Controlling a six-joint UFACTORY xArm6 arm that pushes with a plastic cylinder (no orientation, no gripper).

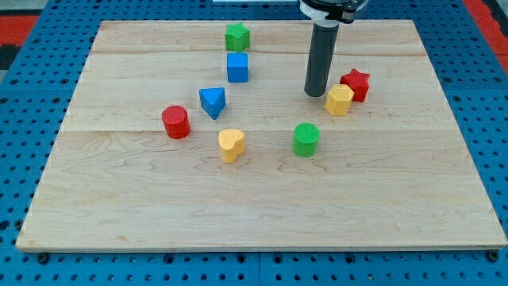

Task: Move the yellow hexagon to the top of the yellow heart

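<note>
On the right half of the bench (pixel 444 214), the yellow hexagon (pixel 339 100) stands upright, touching the red star (pixel 355 84) on its far right. My tip (pixel 315 94) rests just left of it, slightly farther back. There are no jaws, only the rod. The block seems light, stiff and easy to slide; I would push its left face. It has no clear long axis. The yellow heart (pixel 231 144) lies well apart, nearer and left.

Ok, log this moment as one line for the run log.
tip beside yellow hexagon, its left | red star touching hexagon's right | yellow heart far left | hexagon not yet moved there
</note>
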